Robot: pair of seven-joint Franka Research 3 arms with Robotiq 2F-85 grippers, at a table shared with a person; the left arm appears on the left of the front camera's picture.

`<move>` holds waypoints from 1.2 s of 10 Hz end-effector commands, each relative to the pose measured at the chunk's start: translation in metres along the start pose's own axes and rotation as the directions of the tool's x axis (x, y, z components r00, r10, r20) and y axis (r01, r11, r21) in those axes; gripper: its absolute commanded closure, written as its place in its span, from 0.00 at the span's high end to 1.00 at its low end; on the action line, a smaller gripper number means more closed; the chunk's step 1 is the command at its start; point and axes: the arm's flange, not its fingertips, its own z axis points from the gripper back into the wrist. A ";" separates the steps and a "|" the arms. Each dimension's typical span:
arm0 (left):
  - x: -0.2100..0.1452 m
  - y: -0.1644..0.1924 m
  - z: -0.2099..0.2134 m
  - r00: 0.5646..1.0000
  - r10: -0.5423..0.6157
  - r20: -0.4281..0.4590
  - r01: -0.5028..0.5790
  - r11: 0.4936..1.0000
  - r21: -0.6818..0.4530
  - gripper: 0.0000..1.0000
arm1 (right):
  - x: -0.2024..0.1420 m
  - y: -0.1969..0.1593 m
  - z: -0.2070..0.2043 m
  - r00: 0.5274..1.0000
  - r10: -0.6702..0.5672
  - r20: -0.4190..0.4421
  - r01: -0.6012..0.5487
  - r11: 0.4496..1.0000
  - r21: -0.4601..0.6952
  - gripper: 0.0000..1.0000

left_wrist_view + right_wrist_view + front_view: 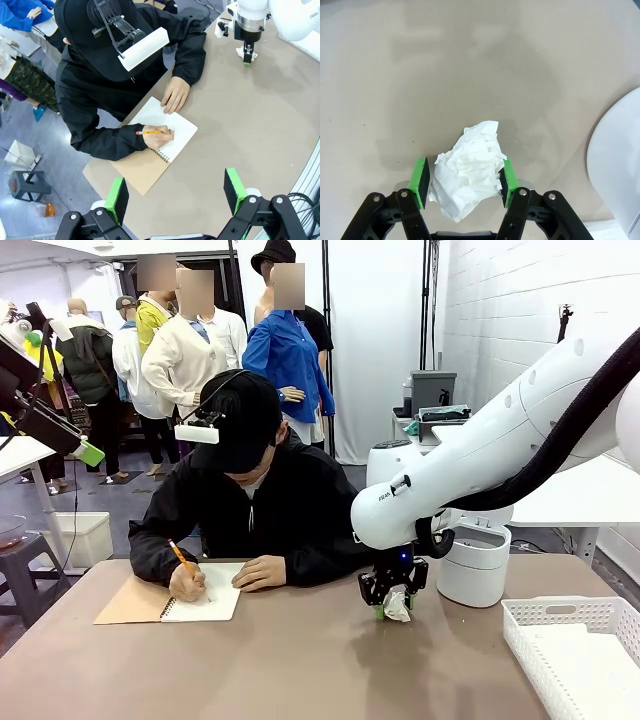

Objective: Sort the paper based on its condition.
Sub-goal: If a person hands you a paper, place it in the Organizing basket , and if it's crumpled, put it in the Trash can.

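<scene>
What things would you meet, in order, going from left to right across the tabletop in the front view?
Open notebook → person's resting hand → crumpled paper → white round bin → white basket.

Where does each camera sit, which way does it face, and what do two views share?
Front view: fixed at the robot's table side, faces the writing person; right arm and right tool show.
Left wrist view: high above, looks down at the person's notebook; the left tool, open, shows.
Right wrist view: low over the table, looks down at crumpled paper between its pads.
Shared: front and right wrist views both show the crumpled paper.
</scene>
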 end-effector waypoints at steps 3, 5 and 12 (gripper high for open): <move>0.000 0.000 0.000 1.000 0.000 0.001 0.000 1.000 -0.001 1.00 | -0.004 -0.001 0.008 0.997 -0.074 0.004 0.074 0.997 0.024 0.51; 0.000 0.000 0.000 1.000 0.000 0.001 0.000 1.000 -0.001 1.00 | -0.005 0.002 0.017 0.998 -0.059 0.016 0.059 0.998 0.027 0.51; 0.000 0.000 0.000 1.000 0.000 0.001 0.000 1.000 -0.001 1.00 | -0.038 0.002 0.158 0.984 0.128 0.123 -0.148 0.974 0.170 0.51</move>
